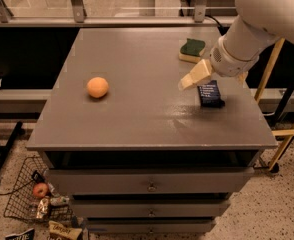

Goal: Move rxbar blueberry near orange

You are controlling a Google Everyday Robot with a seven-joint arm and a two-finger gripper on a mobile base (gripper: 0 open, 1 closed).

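The rxbar blueberry [210, 93], a flat dark navy bar with white text, lies on the right side of the grey cabinet top [142, 109]. The orange [97, 87] sits on the left half of the top, far from the bar. My gripper [192, 79] hangs from the white arm that comes in from the upper right. It hovers just left of the bar's far end, above the surface, and holds nothing. The cream fingers point down and to the left.
A green-and-yellow sponge [192, 49] lies at the back right of the top. Drawers front the cabinet below. A wire basket [22, 196] with a red apple [40, 190] and snack packets sits on the floor at the left. A yellow frame [274, 129] stands at the right.
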